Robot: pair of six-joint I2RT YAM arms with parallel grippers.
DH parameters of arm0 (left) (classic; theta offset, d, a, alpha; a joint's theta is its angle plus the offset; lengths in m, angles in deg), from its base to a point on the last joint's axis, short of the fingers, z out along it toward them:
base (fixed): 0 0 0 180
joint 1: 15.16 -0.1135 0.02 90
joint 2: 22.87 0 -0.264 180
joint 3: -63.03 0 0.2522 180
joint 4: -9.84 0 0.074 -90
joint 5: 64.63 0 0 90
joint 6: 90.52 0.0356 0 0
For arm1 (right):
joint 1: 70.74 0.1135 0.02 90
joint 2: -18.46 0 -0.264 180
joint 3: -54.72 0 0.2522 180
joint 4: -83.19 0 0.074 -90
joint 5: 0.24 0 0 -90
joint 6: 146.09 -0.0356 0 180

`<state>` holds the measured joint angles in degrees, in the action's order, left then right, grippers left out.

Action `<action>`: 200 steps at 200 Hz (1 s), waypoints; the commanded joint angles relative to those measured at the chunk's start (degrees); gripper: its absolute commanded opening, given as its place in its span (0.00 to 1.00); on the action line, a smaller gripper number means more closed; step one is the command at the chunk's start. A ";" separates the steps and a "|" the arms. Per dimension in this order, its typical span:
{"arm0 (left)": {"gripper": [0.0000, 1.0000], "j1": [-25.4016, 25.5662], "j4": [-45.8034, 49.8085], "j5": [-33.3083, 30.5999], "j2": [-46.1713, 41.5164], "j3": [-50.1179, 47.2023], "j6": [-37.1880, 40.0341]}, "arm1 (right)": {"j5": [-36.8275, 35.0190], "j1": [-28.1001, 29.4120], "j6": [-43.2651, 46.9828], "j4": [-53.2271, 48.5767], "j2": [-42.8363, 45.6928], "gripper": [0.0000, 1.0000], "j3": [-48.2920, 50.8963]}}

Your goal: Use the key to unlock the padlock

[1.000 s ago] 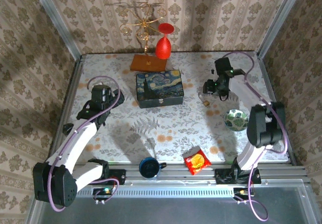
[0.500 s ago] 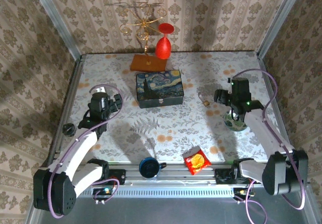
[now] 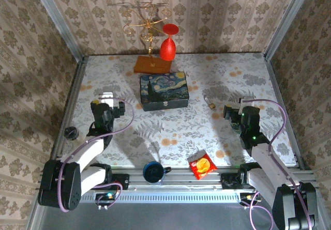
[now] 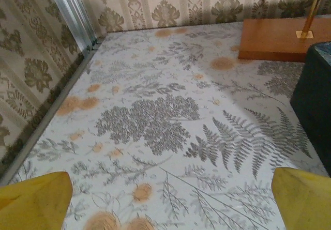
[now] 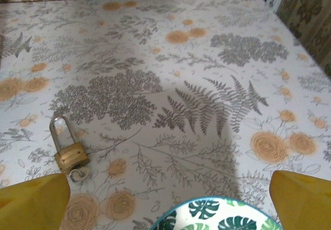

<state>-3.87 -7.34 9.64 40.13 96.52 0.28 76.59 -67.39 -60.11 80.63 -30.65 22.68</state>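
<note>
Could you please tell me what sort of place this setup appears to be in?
Probably a lab test cell dressed as a home: damask wallpaper panels held in aluminium framing, around a floral-printed table with a metal mounting rail along its near edge.

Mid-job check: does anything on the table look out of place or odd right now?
Nothing spilled or broken. The padlock lies flat left of the bowl, shackle apparently closed, a small metal ring at its base, possibly the key. The left gripper and right gripper are open and empty.
</note>
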 commanded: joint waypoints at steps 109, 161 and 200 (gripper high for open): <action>1.00 -12.25 -21.23 21.08 12.14 -3.73 3.12 | -2.08 -0.45 5.18 24.43 -10.75 1.00 2.90; 1.00 -12.24 -40.22 22.26 23.40 -8.12 2.87 | -0.80 -0.45 4.49 27.29 -12.59 1.00 2.72; 1.00 -12.78 -33.21 30.92 26.07 -3.61 5.24 | 0.47 -0.54 4.23 31.19 -13.72 1.00 4.05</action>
<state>-16.07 -42.60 32.72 67.17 89.11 3.25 75.57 -67.61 -54.99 106.46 -42.93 25.15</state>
